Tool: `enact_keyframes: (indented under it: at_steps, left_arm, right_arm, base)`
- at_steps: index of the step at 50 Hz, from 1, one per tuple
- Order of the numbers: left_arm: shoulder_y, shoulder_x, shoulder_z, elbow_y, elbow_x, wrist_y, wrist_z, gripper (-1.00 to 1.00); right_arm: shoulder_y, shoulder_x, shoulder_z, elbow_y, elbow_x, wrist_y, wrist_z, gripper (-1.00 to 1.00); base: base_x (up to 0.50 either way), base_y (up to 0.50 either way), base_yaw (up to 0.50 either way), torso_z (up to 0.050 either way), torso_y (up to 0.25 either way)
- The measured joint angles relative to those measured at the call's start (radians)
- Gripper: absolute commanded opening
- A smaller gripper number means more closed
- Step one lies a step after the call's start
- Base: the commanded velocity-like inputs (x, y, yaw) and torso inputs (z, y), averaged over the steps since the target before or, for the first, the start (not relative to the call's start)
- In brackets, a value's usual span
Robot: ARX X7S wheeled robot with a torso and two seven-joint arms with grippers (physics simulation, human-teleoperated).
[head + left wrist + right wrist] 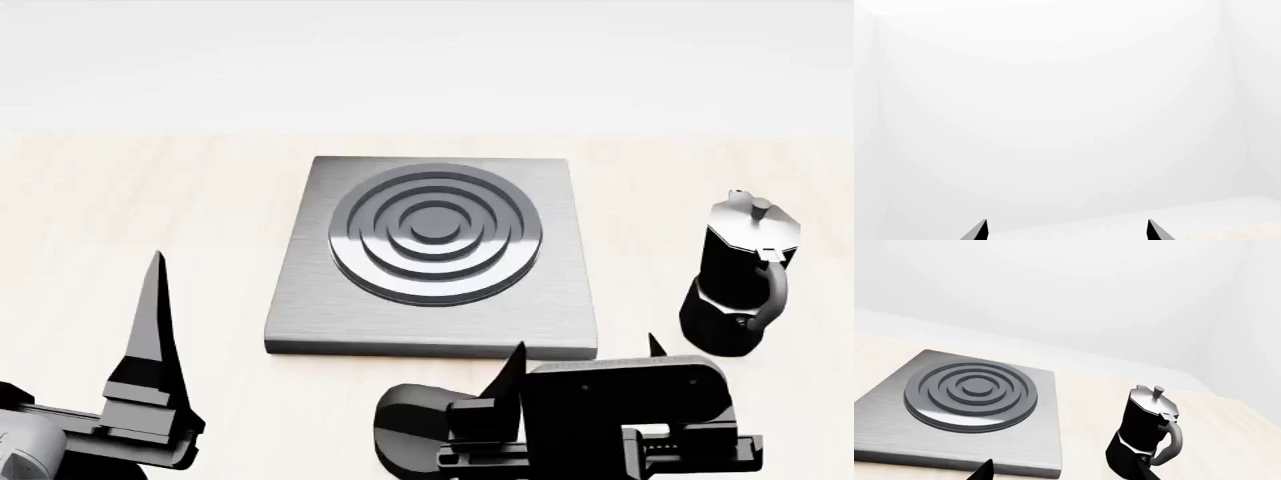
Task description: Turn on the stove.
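The stove (pixel 300 300) is a flat brushed-grey square slab in the middle of the table, with a round burner (pixel 434 235) of raised rings. The right wrist view shows the stove (pixel 1027 445) and burner (pixel 971 395) too. My right gripper (pixel 587 350) hovers open just in front of the slab's near right corner, holding nothing. A round black shape (pixel 400 425) lies in front of the slab, mostly hidden behind that gripper; I cannot tell whether it is the knob. My left gripper (pixel 1067 230) is open and faces a blank white wall; one of its fingers (pixel 147 340) rises at the near left.
A black-and-silver moka pot (pixel 741 275) stands upright to the right of the stove, close beside my right gripper, and appears in the right wrist view as the moka pot (pixel 1147 435). The pale wooden table (pixel 134 200) runs back to a white wall.
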State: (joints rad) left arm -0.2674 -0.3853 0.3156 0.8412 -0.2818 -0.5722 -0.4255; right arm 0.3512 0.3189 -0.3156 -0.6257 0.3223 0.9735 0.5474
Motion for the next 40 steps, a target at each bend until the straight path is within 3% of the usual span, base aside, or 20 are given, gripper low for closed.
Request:
enact_keyframes:
  at_steps: [40]
  left_arm:
    - [-0.004, -0.008, 0.005, -0.004, -0.01, 0.004, -0.011, 1.0]
  right_arm:
    - [0.067, 0.053, -0.122, -0.185, -0.051, 0.094, 0.052, 1.0]
  base:
    - [0.0, 0.0, 0.0, 0.0, 0.0]
